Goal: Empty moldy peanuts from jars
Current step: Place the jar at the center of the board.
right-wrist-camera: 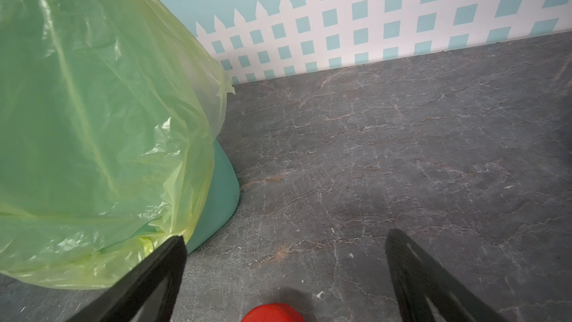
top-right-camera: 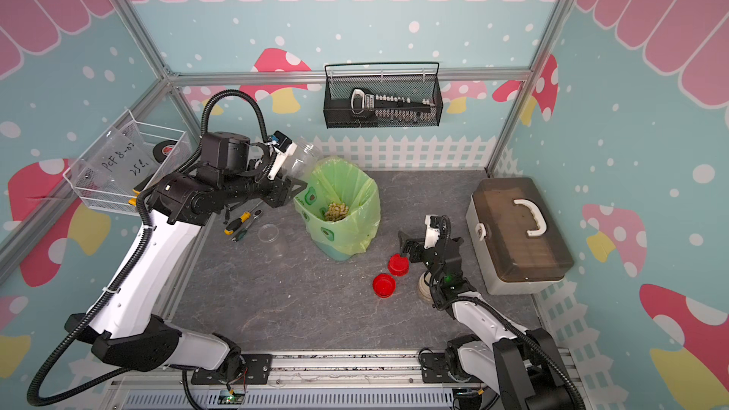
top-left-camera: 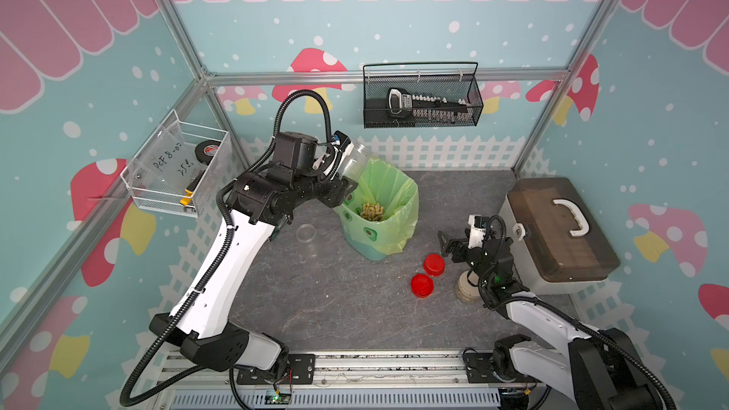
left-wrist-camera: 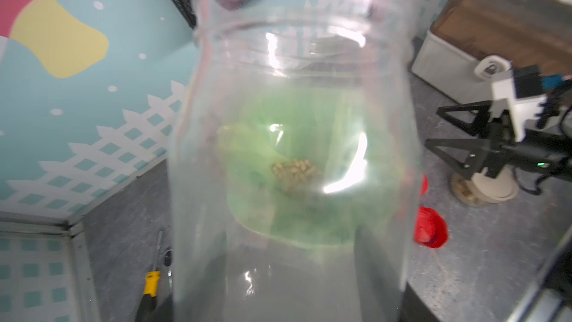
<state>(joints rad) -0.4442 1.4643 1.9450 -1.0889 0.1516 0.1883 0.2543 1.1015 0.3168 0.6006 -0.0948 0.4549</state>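
Left wrist view: left hand [top-left-camera: 341,175] part-closed on a clear jar [left-wrist-camera: 294,150], tilted, mouth pointing away from the hand; the jar looks empty. Moldy peanuts [top-left-camera: 372,211] lie piled in the bin [top-left-camera: 398,187], below and ahead of that hand. Right hand [right-wrist-camera: 284,236] wide open, holding nothing, red lid [right-wrist-camera: 272,312] just beneath it. Risk: smooth jar wall slips from the grip and drops into the bag. Beige-lidded jar [top-left-camera: 467,289] sits close under the right arm; a careless swing could topple it
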